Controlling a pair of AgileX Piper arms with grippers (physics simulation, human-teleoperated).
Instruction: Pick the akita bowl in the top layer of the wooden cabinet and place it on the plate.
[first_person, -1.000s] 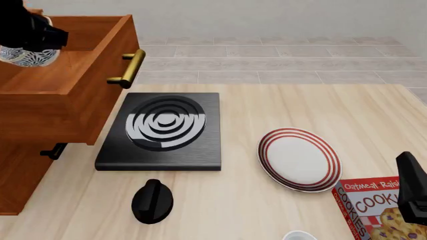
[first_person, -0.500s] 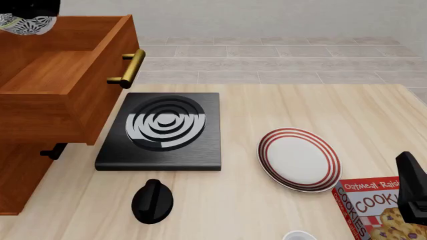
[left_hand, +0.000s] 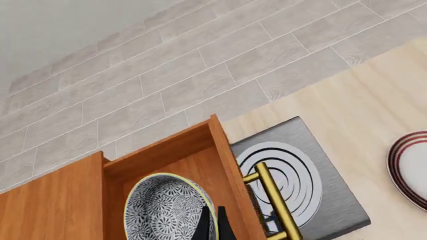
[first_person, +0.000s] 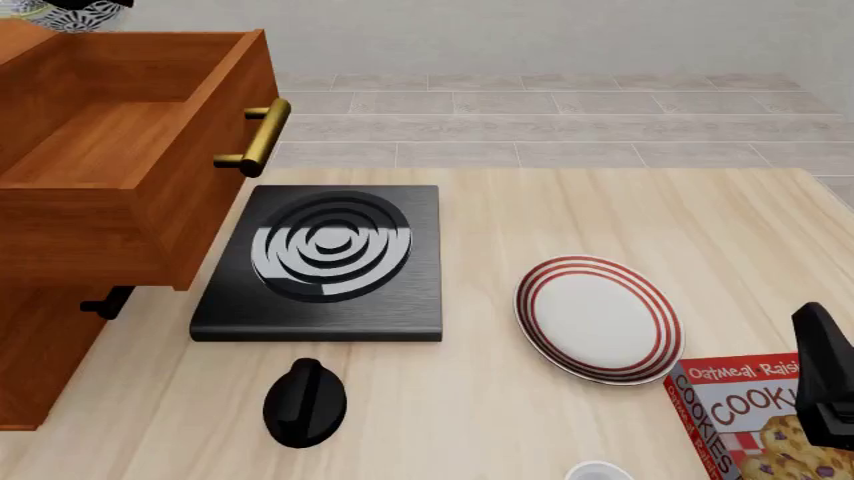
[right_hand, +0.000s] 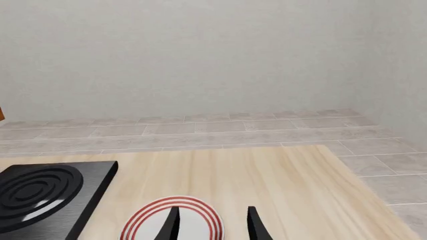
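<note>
A pale plain wall (right_hand: 200, 55) rises behind grey tiled floor (first_person: 561, 125) beyond the light-wood table (first_person: 534, 230).

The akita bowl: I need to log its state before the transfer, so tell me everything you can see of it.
The akita bowl is a small round bowl with a fine black-and-white net-like pattern inside and a thin yellowish rim. In the left wrist view the left gripper pinches its rim between dark fingers, holding it above the open top layer. The front view shows only a sliver at the top left edge, clear above the wooden cabinet. Its underside is hidden.
</note>
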